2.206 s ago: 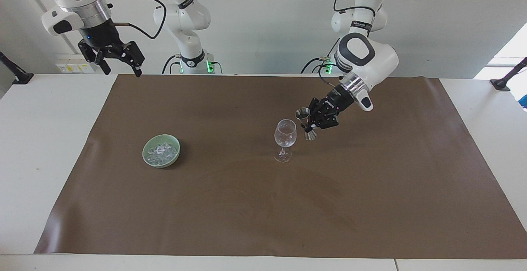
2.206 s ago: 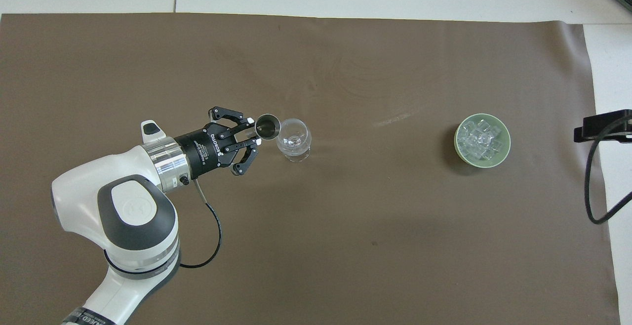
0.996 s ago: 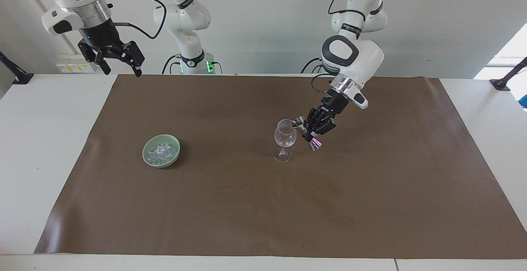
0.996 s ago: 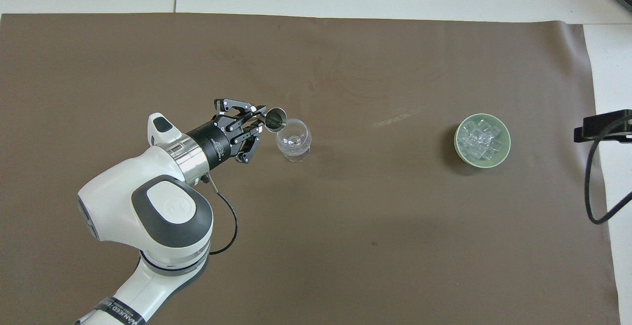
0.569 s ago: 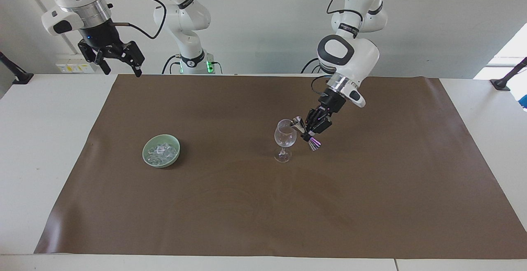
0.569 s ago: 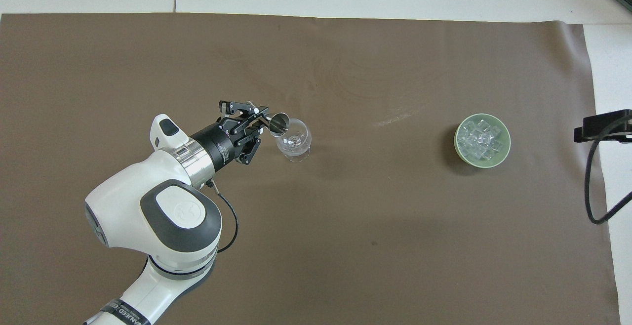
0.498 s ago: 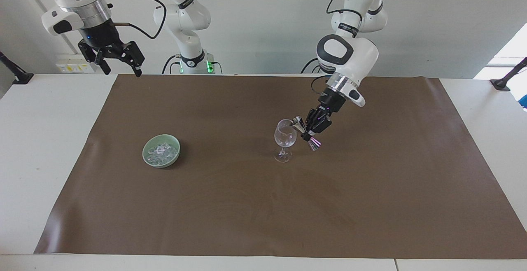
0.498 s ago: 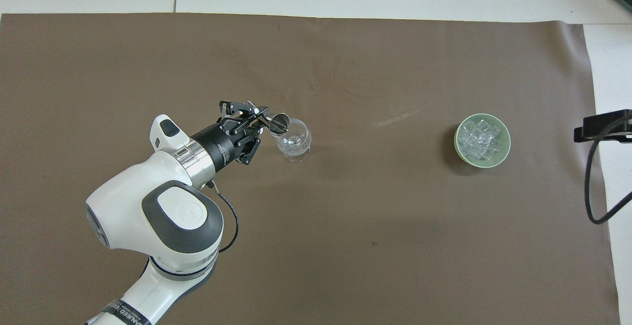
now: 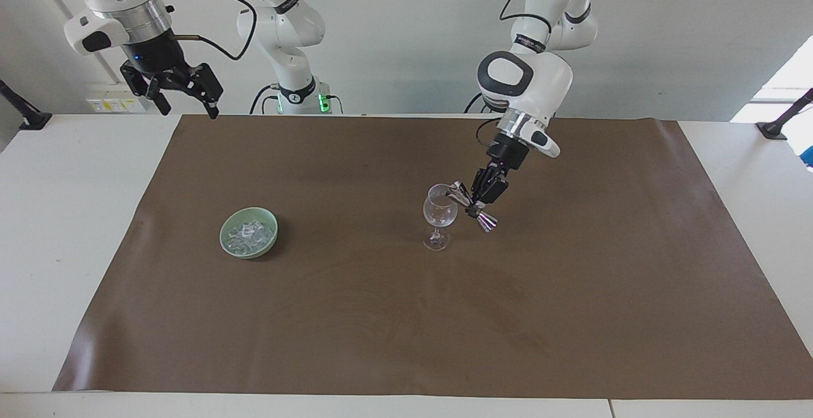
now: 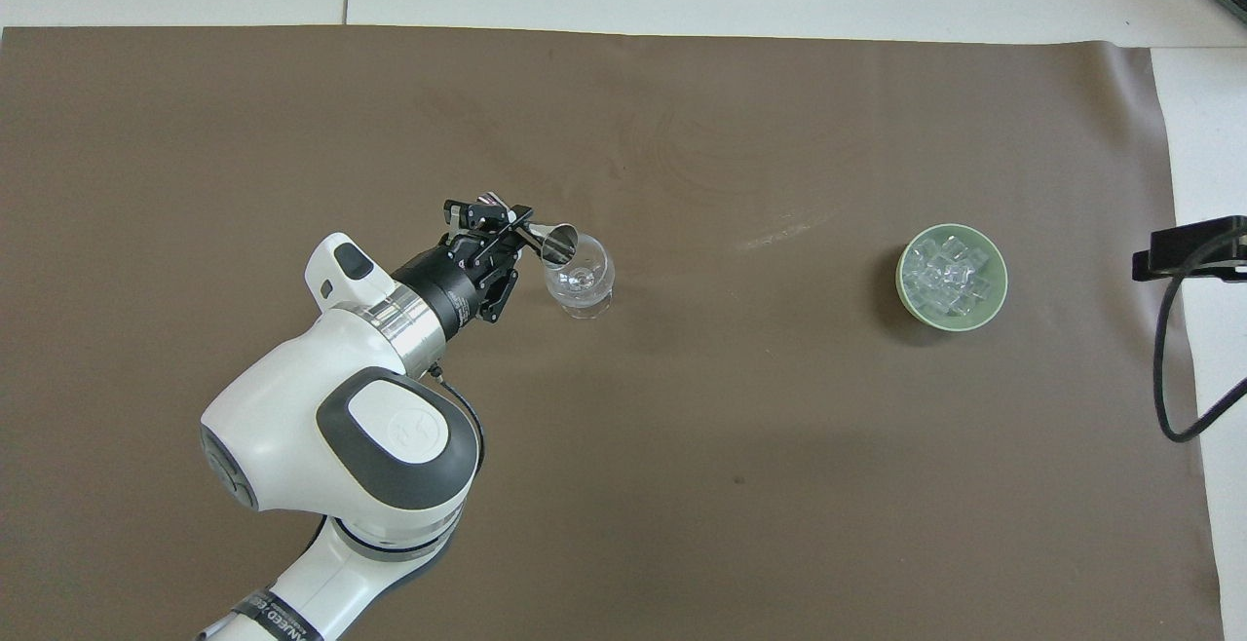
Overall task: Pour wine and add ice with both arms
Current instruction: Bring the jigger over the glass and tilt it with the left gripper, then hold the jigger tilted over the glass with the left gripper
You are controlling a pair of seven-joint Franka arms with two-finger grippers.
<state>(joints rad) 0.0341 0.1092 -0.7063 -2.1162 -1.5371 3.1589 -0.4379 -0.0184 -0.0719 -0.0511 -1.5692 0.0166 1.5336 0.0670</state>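
A clear stemmed glass (image 9: 439, 216) (image 10: 581, 281) stands upright near the middle of the brown mat. My left gripper (image 9: 475, 204) (image 10: 524, 232) is shut on the waist of a silver double-cone jigger (image 9: 470, 206) (image 10: 552, 243). The jigger is tipped steeply, with its mouth at the glass's rim. No wine shows in the glass or in the jigger. The ice (image 9: 248, 234) (image 10: 948, 277) lies as clear cubes in a pale green bowl (image 9: 227, 242) (image 10: 906, 296) toward the right arm's end. My right gripper (image 9: 188, 96) hangs open, high over the mat's corner by its own base.
The brown mat (image 9: 356, 316) (image 10: 740, 485) covers most of the white table (image 9: 57, 227). My right gripper with its cable (image 10: 1184, 261) shows at the overhead view's edge, past the bowl.
My left wrist has rolled further and the gripper has moved only slightly, tipping the already tilted jigger further at the rim. The right arm has not moved.
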